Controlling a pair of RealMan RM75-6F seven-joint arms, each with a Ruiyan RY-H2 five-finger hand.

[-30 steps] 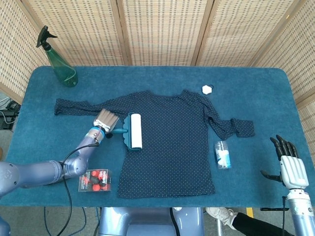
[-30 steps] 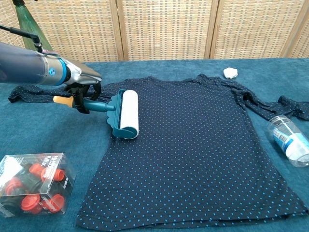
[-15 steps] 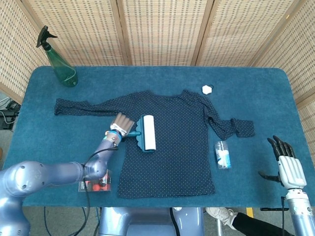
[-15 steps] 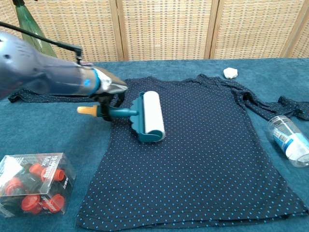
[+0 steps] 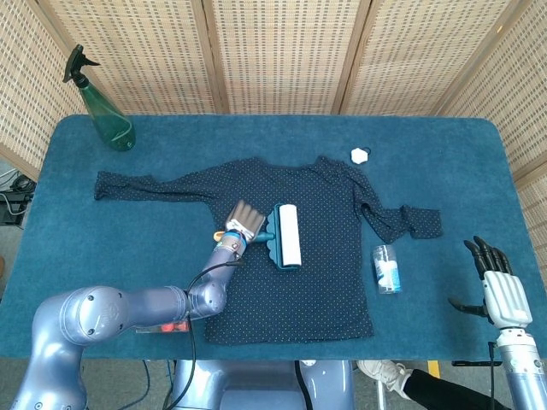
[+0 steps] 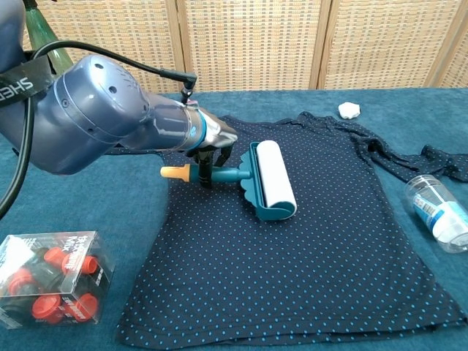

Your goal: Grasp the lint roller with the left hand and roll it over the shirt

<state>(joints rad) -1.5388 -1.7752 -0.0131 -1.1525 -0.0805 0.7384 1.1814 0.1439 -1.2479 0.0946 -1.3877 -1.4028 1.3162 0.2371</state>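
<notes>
While the left robot hand (image 5: 242, 221) grips the lint roller (image 6: 263, 180) by its teal handle, the white roll lies on the upper middle of the dotted shirt (image 5: 325, 256), which is spread flat on the blue counter (image 5: 77, 239). Right robot hand (image 5: 500, 282) is over the counter's front right corner, fingers apart, holding nothing.

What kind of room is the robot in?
Probably a robot test room, not a home: a table covered in blue cloth, woven screens behind it, and props laid out, such as a shirt, a spray bottle and a lint roller.
</notes>
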